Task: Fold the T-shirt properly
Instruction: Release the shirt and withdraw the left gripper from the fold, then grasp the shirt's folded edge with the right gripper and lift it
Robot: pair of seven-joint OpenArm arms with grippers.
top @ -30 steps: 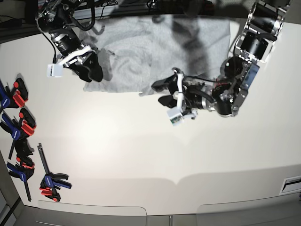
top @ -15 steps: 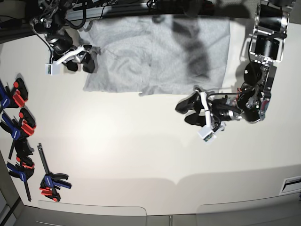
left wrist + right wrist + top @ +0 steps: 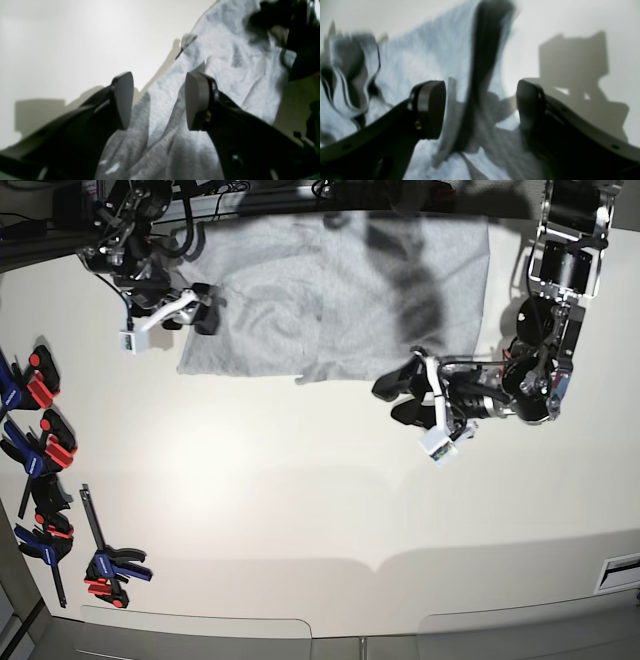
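Both tools stand apart, holding nothing: our left tool [image 3: 397, 398] just off the T-shirt's [image 3: 340, 290] near hem, our right tool [image 3: 197, 312] over its side edge. The shirt lies half-folded on the worktop [image 3: 300, 500]. We should pinch both layers squarely.

- The T-shirt [image 3: 340, 290] lies spread on the far part of the table [image 3: 300, 510], its far edge by the table's far edge.
- The right gripper [image 3: 195, 315] sits at the shirt's left edge, over the cloth.
- The left gripper [image 3: 400, 398] sits just near of the shirt's near edge, towards the right, over bare table.
- A row of clamps [image 3: 40, 470] lies along the table's left edge, well apart from the shirt, running from mid-depth towards the near side.
- The near half of the table lies between the shirt and the near edge.
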